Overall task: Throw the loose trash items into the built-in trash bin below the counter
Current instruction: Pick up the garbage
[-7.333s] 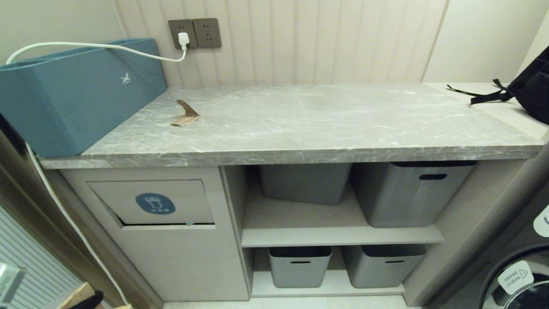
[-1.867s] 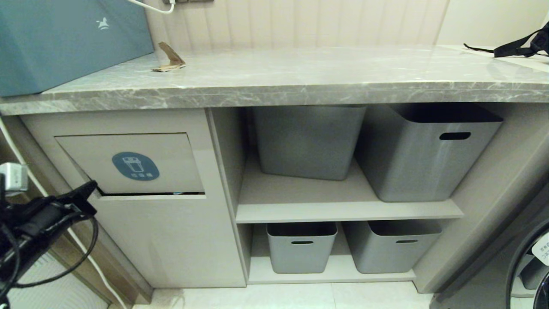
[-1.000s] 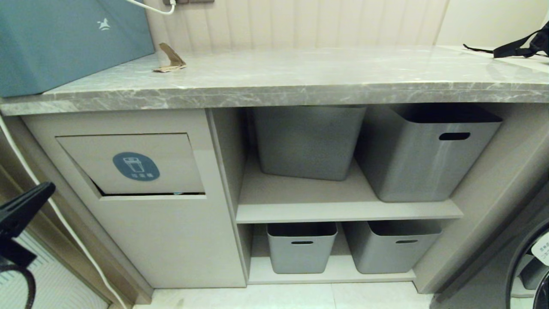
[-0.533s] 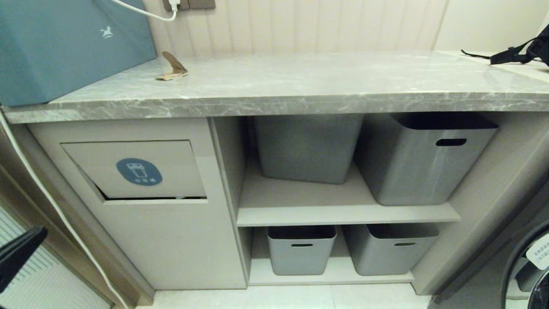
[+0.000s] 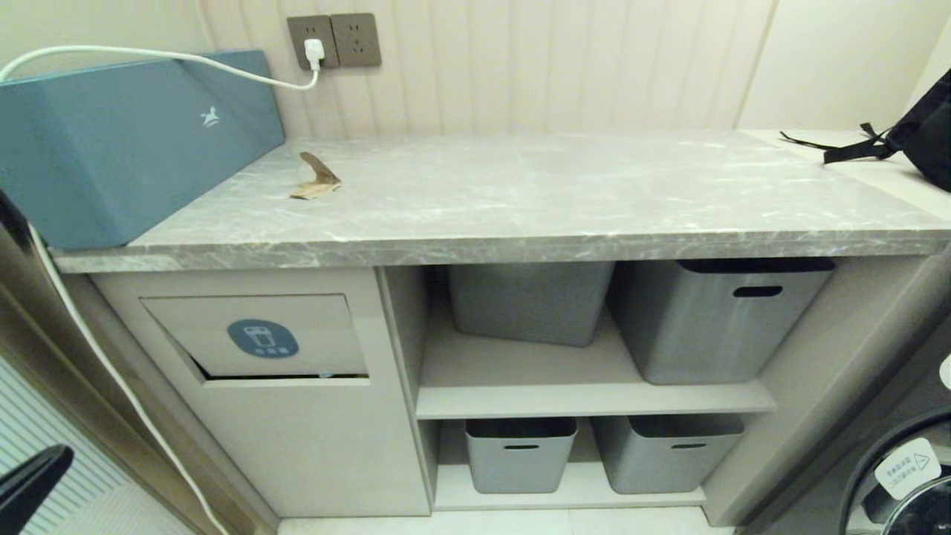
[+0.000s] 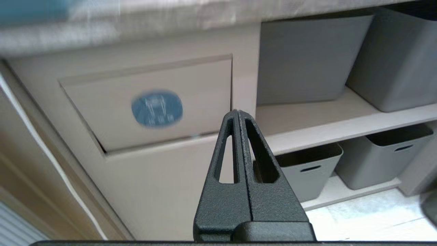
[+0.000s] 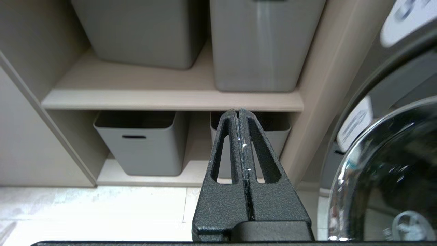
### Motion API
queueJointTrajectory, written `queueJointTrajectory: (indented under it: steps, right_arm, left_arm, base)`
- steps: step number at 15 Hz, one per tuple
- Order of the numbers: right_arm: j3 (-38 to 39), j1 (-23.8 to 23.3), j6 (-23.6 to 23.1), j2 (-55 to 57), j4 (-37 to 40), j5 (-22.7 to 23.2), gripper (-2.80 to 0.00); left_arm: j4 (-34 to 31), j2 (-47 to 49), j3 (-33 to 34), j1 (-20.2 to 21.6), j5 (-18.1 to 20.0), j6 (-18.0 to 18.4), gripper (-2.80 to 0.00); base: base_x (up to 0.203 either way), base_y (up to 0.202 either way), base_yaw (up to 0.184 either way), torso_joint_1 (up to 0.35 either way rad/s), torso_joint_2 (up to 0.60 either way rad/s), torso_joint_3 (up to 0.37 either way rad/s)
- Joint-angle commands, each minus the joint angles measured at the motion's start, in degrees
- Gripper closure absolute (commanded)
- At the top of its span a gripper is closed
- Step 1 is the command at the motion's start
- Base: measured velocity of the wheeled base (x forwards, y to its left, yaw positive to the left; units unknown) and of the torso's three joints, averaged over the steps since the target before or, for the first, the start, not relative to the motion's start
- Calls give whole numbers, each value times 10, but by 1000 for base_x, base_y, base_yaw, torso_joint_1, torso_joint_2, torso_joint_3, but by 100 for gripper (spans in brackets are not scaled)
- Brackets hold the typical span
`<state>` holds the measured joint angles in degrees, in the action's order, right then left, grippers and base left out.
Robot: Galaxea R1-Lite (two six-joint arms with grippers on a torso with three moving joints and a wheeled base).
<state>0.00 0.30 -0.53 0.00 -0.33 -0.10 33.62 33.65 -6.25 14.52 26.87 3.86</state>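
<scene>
We note one bent scrap of brown cardboard (image 5: 317, 178) lying on the grey marble-patterned tabletop (image 5: 565, 193), just beside the right end of the long teal-blue box (image 5: 126, 141), which we take as our landmark. Only one scrap shows; a second we cannot find. Its flat part runs roughly along the tabletop's length, with a curled flap standing up at the end farther from the box. The beige built-in trash bin flap with the blue oval sticker (image 5: 260, 336) sits below the box, under the tabletop's front edge, its lower edge slightly ajar. Our left claw (image 6: 238, 114) hangs well below and out in front of the box, only a dark tip of it showing in the head view (image 5: 33, 483); its fingers are pressed together and hold nothing, pointing at the cabinet front near the flap's right edge. The scrap therefore lies up and away from this claw, over the tabletop edge; we judge the left arm the nearer one and that it must rise and spread before any pick. Our right claw (image 7: 239, 114), also pressed together and empty, is parked low, far right of the box, facing the grey plastic storage tubs (image 7: 140, 143).
</scene>
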Motion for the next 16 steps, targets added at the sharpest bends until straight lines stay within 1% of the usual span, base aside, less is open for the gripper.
queueJointTrajectory:
  steps: [1, 2, 3, 6, 7, 9, 11, 15, 16]
  right_arm:
    - [0, 0, -1, -1, 0, 0, 0]
    - [0, 0, -1, -1, 0, 0, 0]
    - [0, 0, 0, -1, 0, 0, 0]
    - [0, 0, 1, -1, 1, 0, 0]
    - [0, 0, 4, -1, 1, 0, 0]
    - [0, 0, 4, -1, 1, 0, 0]
    - [0, 0, 4, -1, 1, 0, 0]
    - [0, 0, 2, -1, 3, 0, 0]
    - [0, 0, 2, -1, 3, 1, 0]
  left_arm:
    - [2, -1, 2, -15, -2, 11, 0]
    - [2, 0, 4, -28, -8, 22, 0]
    - [2, 0, 5, -45, -24, 30, 0]
    - [0, -3, 4, -110, -88, 41, 0]
    - [-6, -3, 0, -124, -99, 41, 0]
    - [-42, 9, -27, -126, -99, 32, 0]
    - [-75, 44, -76, -126, -98, 18, 0]
    - [-81, 152, -173, -126, -97, -3, 0]
    - [-81, 176, -195, -126, -98, -14, 0]
  base:
    - [0, 0, 0, 184, -481, -286]
    - [0, 0, 0, 183, -459, -281]
    - [0, 0, 0, 201, -478, -268]
    - [0, 0, 0, 207, -487, -282]
    - [0, 0, 0, 209, -499, -274]
    - [0, 0, 0, 222, -497, -277]
    - [0, 0, 0, 230, -510, -287]
    - [0, 0, 0, 240, -529, -289]
    - [0, 0, 0, 252, -559, -296]
